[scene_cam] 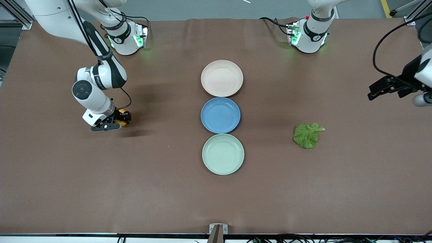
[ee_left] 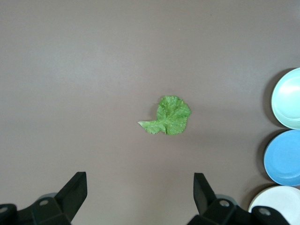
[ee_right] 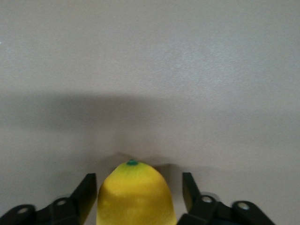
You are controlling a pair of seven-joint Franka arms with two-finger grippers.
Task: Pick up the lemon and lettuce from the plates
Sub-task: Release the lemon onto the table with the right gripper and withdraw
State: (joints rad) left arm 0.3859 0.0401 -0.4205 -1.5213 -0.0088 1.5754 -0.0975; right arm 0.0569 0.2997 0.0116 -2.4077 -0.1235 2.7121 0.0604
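Observation:
The lemon (scene_cam: pixel 123 124) lies on the brown table toward the right arm's end, between the fingers of my right gripper (scene_cam: pixel 118 122). In the right wrist view the lemon (ee_right: pixel 136 197) sits between the open jaws of the right gripper (ee_right: pixel 139 191), with a gap showing at each finger. The lettuce (scene_cam: pixel 307 135) lies flat on the table toward the left arm's end; it also shows in the left wrist view (ee_left: pixel 169 116). My left gripper (scene_cam: pixel 373 93) is open and empty, up in the air over the table's left-arm end (ee_left: pixel 140 187). The beige-pink plate (scene_cam: pixel 221 78) and the mint plate (scene_cam: pixel 223 154) are empty.
An empty blue plate (scene_cam: pixel 220 115) sits between the two other plates in a row at mid-table. The arms' bases (scene_cam: pixel 128 38) stand along the table's edge farthest from the front camera. A small bracket (scene_cam: pixel 218 229) sits at the nearest edge.

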